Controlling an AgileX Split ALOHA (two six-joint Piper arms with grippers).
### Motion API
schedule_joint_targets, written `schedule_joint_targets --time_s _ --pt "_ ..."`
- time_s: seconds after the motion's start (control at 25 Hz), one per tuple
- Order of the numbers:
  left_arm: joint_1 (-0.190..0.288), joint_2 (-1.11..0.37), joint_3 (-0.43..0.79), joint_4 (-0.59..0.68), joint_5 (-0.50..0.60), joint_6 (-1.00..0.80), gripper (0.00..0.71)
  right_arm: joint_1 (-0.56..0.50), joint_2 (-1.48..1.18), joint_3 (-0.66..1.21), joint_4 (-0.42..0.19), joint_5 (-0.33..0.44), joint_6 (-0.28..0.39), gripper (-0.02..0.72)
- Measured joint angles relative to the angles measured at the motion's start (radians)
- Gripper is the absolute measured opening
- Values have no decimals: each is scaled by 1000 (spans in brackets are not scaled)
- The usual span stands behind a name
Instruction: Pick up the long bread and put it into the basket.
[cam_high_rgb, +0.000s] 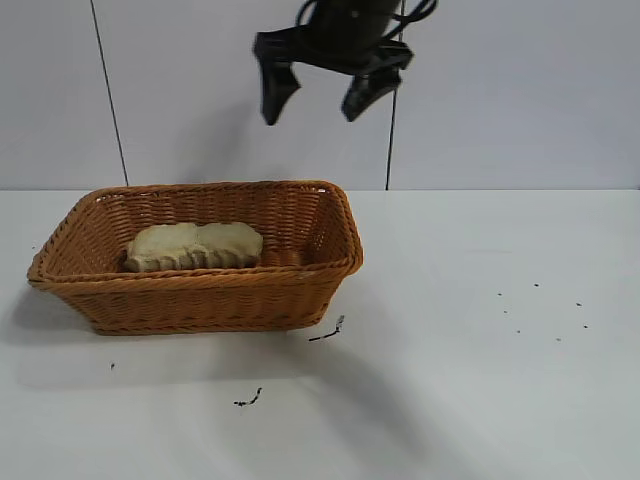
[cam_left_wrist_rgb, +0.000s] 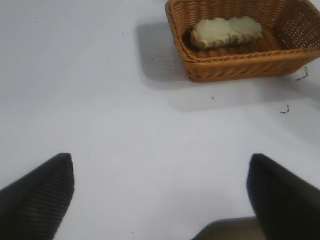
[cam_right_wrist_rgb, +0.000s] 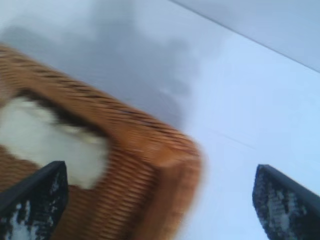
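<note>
The long bread (cam_high_rgb: 195, 245) lies inside the orange-brown wicker basket (cam_high_rgb: 200, 278) on the white table, toward its left half, pale side showing. My right gripper (cam_high_rgb: 310, 118) hangs high above the basket's right end, open and empty. Its wrist view looks down on a basket corner (cam_right_wrist_rgb: 150, 145) and the bread (cam_right_wrist_rgb: 40, 140) between its spread fingers (cam_right_wrist_rgb: 160, 167). My left gripper (cam_left_wrist_rgb: 159, 160) is out of the exterior view; it is open and empty over bare table, far from the basket (cam_left_wrist_rgb: 240, 55) and bread (cam_left_wrist_rgb: 225, 31).
Small dark scraps lie on the table in front of the basket's right corner (cam_high_rgb: 327, 332) and nearer the front edge (cam_high_rgb: 248, 400). Tiny specks dot the table at right (cam_high_rgb: 540, 310). A pale wall stands behind.
</note>
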Motion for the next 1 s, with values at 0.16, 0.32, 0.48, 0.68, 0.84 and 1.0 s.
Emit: schedule_joint_targets --time_s 0.16,0.32,0.48,0.68,0.84,1.0 --pt "0 0 0 0 0 0 692 -101 0 0 -4 37 -3 689" --pt "0 0 0 0 0 0 692 -139 -5 0 -11 88 -9 689" --pt "0 0 0 0 0 0 692 -136 -40 0 -6 111 -21 689" --pt "0 0 0 0 0 0 692 -135 -133 58 -7 122 -26 689" --pt "0 0 0 0 0 0 692 -135 -265 210 -7 123 -26 689" --pt "0 0 0 0 0 0 692 -135 -444 449 -4 122 -27 689"
